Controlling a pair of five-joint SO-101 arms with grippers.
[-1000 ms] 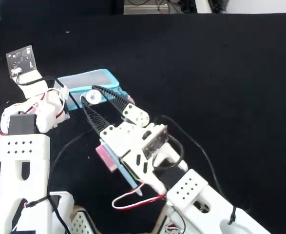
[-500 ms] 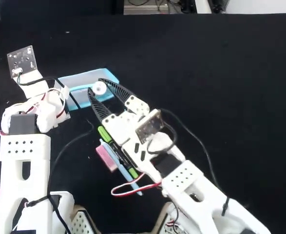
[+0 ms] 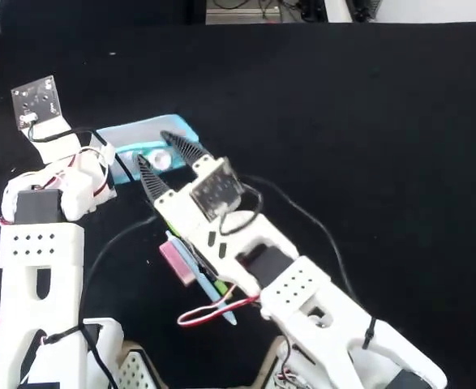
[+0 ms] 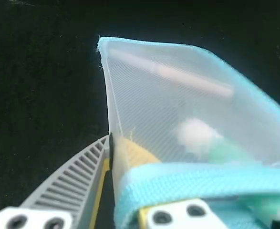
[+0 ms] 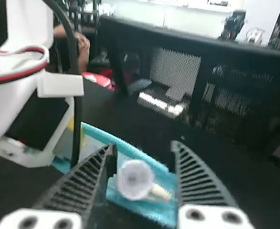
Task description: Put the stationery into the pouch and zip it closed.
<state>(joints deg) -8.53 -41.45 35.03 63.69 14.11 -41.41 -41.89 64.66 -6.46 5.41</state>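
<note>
A light blue mesh pouch (image 3: 144,134) lies at the table's left. My left gripper (image 3: 112,158) is shut on its end; in the left wrist view the pouch (image 4: 178,105) rises from the left gripper (image 4: 112,143), and a beige stick (image 4: 178,71) shows through the mesh. My right gripper (image 3: 152,147) hangs over the pouch with its fingers apart. A white round item (image 3: 163,160) sits between them, against one finger with a gap to the other. The right wrist view has that item (image 5: 132,179) inside the right gripper (image 5: 143,147), at the pouch's open mouth. A pink eraser (image 3: 177,263) and a blue pen (image 3: 221,296) lie under the right arm.
The black table (image 3: 367,121) stretches open to the right and far side. A red and white cable (image 3: 201,316) loops near the front edge, and a black cable (image 3: 327,235) trails beside the right arm. The left arm's base (image 3: 39,267) stands at front left.
The right gripper swung toward the pouch with the white item, rotated, and its fingers now stand much wider. The item sits deeper between them. The left arm has kept still.
</note>
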